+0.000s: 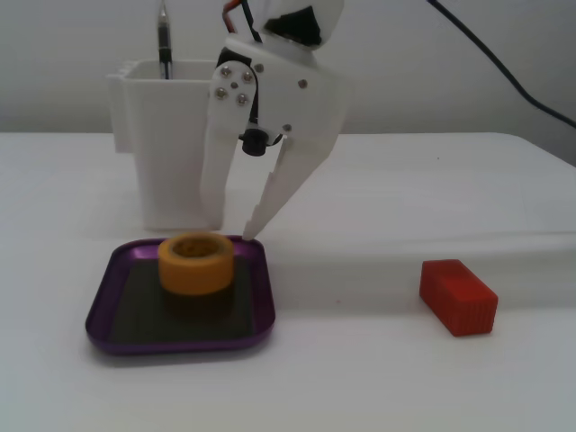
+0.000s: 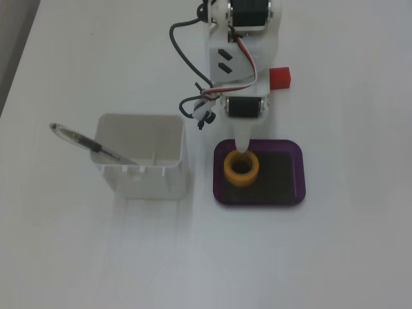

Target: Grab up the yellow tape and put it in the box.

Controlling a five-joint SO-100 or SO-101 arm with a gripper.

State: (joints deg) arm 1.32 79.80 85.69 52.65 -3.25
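Looking basically done: your yellow tape point(image 1: 196, 264) sits in the box point(image 1: 106, 310), jaws barely open, holding nothing, probably just clear above it. Only backing off left.

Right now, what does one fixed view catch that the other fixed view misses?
Only in a fixed view: the white end effector barely open, with its tips at the far edge of the yellow-orange tape roll, and the ridges of the red ribbed block. Only in a fixed view: the white rectangular container with its inner dividers, and the whole pen. Both: the roll resting inside the shallow purple metallic tray.
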